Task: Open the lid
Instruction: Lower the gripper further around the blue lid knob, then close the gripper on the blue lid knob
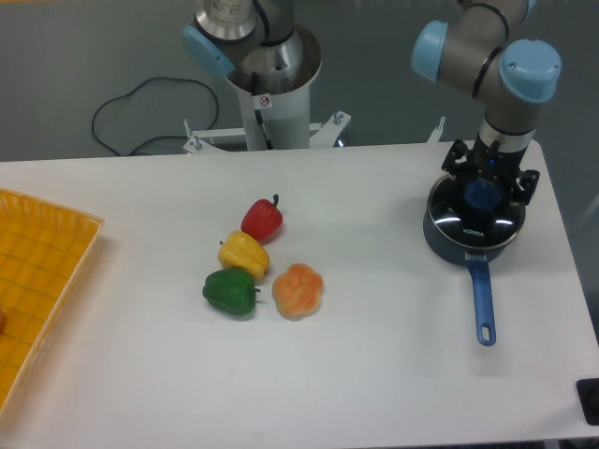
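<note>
Camera view: the white table (374, 374) carries a dark blue saucepan (471, 245) near its right edge. The lid (474, 218) sits closed on the saucepan. The claw (487, 190) hangs directly over the blue knob (482, 195), fingers straddling it; actual grip cannot be determined.

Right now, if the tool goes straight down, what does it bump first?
Probably the blue knob on the lid. The tool points down right above it, though one view can't show the gap.
</note>
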{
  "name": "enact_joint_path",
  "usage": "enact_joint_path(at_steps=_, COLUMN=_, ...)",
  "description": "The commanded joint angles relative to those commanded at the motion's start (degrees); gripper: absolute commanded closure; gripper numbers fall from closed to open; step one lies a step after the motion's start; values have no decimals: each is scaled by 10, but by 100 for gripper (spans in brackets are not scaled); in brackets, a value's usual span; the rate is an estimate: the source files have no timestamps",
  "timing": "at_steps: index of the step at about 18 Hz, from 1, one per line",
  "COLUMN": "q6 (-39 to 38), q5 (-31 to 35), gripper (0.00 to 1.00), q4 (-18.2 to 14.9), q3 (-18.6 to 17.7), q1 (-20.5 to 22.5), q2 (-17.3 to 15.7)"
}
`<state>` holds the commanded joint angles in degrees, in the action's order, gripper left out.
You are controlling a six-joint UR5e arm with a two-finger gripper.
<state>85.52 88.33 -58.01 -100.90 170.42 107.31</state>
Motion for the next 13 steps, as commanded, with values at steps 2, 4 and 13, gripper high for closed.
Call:
enact_joint_path(at_steps=2, q6=1, q5=1, gripper=0, q4=0, q3=-2, q1=0, q2=0)
enact_joint_path(at_steps=4, q6=1, q5=1, gripper=0, q4=0, q3=-2, q1=1, q2=0)
enact_joint_path(at_steps=13, q6=3, q5=1, gripper=15, q4=-1, q3=-2, q1=4, q2=0)
